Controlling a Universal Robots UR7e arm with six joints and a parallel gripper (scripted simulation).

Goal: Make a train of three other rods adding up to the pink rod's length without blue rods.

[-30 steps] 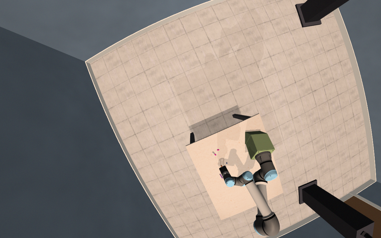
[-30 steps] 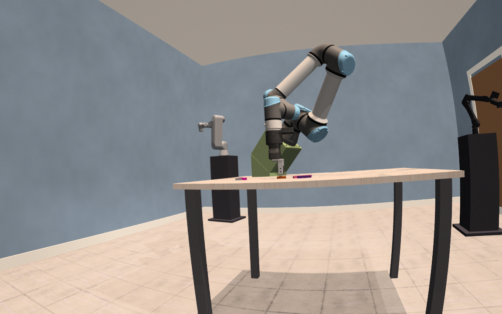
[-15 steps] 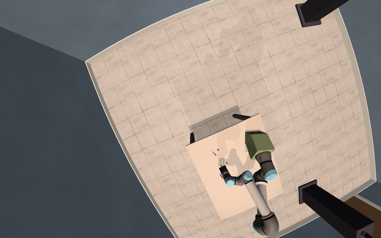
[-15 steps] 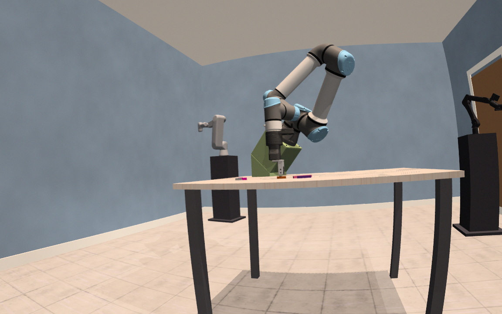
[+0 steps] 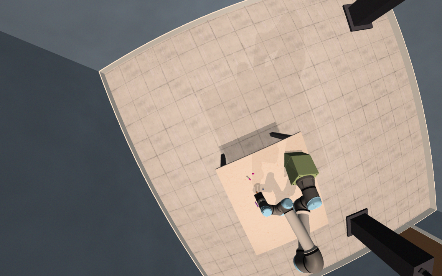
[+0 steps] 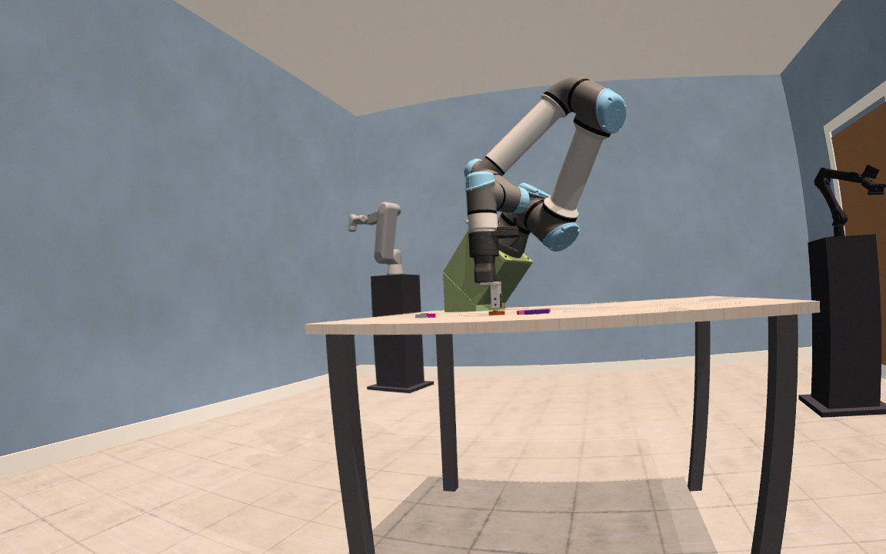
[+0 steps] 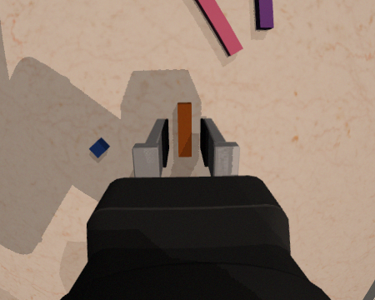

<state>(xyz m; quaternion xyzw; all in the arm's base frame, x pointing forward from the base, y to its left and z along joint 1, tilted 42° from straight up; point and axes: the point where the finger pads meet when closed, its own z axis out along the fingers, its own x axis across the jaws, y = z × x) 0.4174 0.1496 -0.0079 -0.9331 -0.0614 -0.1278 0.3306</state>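
Observation:
My gripper point(image 6: 495, 308) point(image 7: 184, 133) is open and points down, its fingers on both sides of the orange rod point(image 5: 256, 192) point(image 6: 496, 312) point(image 7: 184, 112) and slightly above it. The orange rod lies flat, touching neither finger. In the top view, a grey rod point(image 5: 247, 177) and a magenta rod point(image 5: 249, 179) lie end to end, roughly in line; any small gap is too small to tell. Another magenta rod point(image 5: 253, 173) lies apart from them. The pink rod point(image 7: 218, 27) and the purple rod point(image 5: 256, 204) point(image 6: 537, 311) point(image 7: 264, 14) are cut off by the wrist view's top edge.
A blue rod point(image 5: 263, 188) point(image 7: 99, 147) lies to the left of the gripper in the wrist view. The green arm base point(image 5: 303, 168) point(image 6: 456, 285) stands on the table point(image 5: 250, 236) point(image 6: 639, 315). The arm's shadow falls around the orange and blue rods.

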